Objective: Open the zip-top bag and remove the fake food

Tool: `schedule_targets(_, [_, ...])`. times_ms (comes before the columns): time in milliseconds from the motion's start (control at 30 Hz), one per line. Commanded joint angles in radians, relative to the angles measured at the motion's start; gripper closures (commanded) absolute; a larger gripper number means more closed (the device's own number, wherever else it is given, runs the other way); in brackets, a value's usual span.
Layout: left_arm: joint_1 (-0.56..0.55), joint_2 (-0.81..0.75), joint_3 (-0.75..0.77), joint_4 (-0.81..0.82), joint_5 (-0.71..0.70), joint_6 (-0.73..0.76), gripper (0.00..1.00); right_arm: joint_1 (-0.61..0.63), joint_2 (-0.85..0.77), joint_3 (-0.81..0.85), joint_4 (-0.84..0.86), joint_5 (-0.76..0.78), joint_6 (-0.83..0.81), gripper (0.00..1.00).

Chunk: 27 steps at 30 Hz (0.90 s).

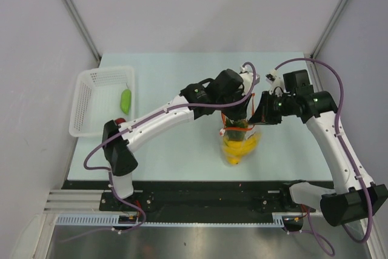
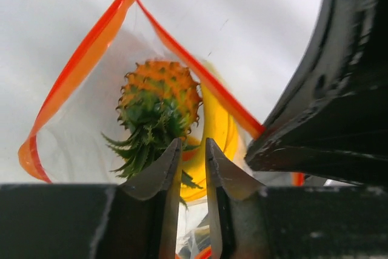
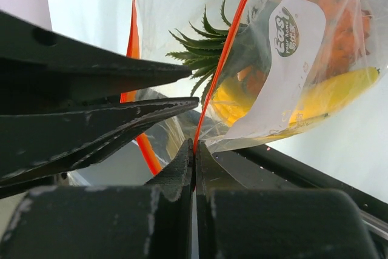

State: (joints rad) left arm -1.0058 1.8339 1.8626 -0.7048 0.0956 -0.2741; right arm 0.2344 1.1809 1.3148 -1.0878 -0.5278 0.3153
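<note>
Student: Where is the bag [image 1: 242,144]?

Tutor: Held up over the desk [image 1: 194,156], to the right of the white basket [image 1: 77,107] and well apart from it. Its mouth is turned away from the arm bases.

Student: And its contents?

Tutor: Toy food shows through the clear plastic. There is a pineapple [image 2: 160,89] with its green crown toward the mouth and a yellow banana [image 2: 217,125] touching it. An orange piece [image 3: 339,22] sits partly behind a printed label [image 3: 291,25]. One green piece [image 1: 125,100] lies inside the basket, separate from the rest.

Student: Condition of the mouth?

Tutor: Open. In the left wrist view the orange-red zip strip [image 2: 85,59] forms a wide loop around the pineapple.

Student: State of the right tool [image 3: 194,144]?

Tutor: Clenched on the bag. The zip strip runs straight down into its closed jaws, on the side of the mouth farther from the basket.

Student: State of the left tool [image 2: 193,144]?

Tutor: It enters the mouth from the basket side. Its tips stand a narrow gap apart, right at the crown leaves. A leaf and some yellow show in that gap, but whether anything is pinched cannot be told.
</note>
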Motion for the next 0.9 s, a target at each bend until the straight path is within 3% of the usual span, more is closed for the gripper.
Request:
schedule_targets(0, [-0.013, 0.014, 0.038, -0.068, -0.082, 0.038, 0.71, 0.005, -0.038, -0.003, 0.003, -0.001, 0.008, 1.00])
schedule_targets(267, [-0.043, 0.067, 0.093, -0.160, -0.197, 0.033, 0.50, 0.003, -0.041, -0.005, 0.000, 0.002, 0.010, 1.00])
schedule_targets(367, [-0.053, 0.094, 0.104, -0.174, -0.206, 0.035, 0.48, 0.005, -0.040, -0.003, 0.002, 0.002, 0.011, 1.00])
schedule_targets(767, [-0.066, 0.166, 0.122, -0.180, -0.188, 0.007, 0.53, 0.005, -0.040, -0.008, 0.003, -0.001, 0.015, 1.00])
schedule_targets(867, [-0.067, 0.179, 0.122, -0.199, -0.204, 0.009, 0.66, 0.006, -0.043, -0.009, 0.002, -0.001, 0.013, 1.00])
